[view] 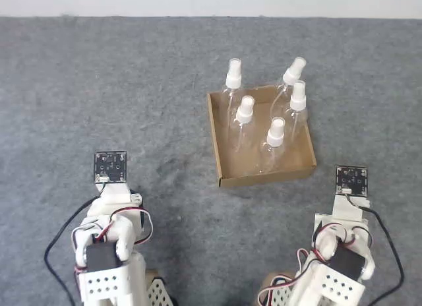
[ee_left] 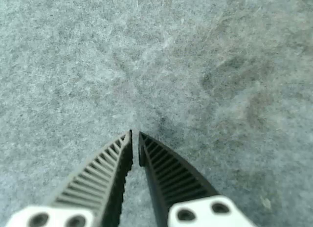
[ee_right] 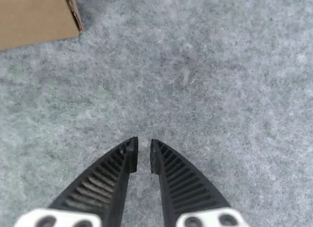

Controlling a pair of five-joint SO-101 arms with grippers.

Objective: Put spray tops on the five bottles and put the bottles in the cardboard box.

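All five bottles (view: 273, 148) are standing in the cardboard box (view: 264, 177), white spray tops (view: 245, 108) on; my left claw (ee_left: 135, 134) and right claw (ee_right: 143, 140) are both clenched on nothing over the grey tabletop (view: 99, 88); right one's near the box corner

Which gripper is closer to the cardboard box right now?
Right. The right gripper sits close to a corner of the cardboard box; the left gripper is farther off, over grey carpet.
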